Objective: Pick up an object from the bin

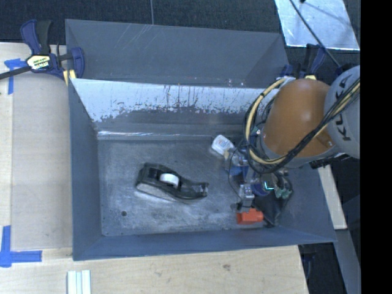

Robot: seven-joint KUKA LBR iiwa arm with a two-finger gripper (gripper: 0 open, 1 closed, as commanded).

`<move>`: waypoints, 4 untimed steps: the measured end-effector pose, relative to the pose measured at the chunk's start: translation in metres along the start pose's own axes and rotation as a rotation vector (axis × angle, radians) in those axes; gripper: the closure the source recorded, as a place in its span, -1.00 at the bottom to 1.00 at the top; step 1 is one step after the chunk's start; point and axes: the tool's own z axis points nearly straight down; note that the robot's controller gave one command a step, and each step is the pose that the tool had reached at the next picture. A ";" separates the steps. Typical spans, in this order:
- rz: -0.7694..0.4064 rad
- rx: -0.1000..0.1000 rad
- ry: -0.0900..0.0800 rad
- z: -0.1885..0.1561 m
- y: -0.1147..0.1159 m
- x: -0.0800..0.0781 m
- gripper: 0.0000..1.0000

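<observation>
And the jaws just above a red block [248, 218], opening impossible to tell, tape dispenser [168, 184] well apart from them.

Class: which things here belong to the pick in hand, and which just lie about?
In the job: tool; red block right by it, in the bin at its lower right corner.
Lying about: black tape dispenser mid-floor; small white object farther back.
</observation>
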 end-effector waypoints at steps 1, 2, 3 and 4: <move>-0.196 -0.003 -0.026 0.060 -0.080 0.006 -1.00; -0.645 0.004 -0.011 0.037 -0.078 0.022 -1.00; -1.251 0.005 -0.009 0.025 -0.079 -0.003 -1.00; -1.647 0.002 -0.007 0.068 -0.063 -0.020 -1.00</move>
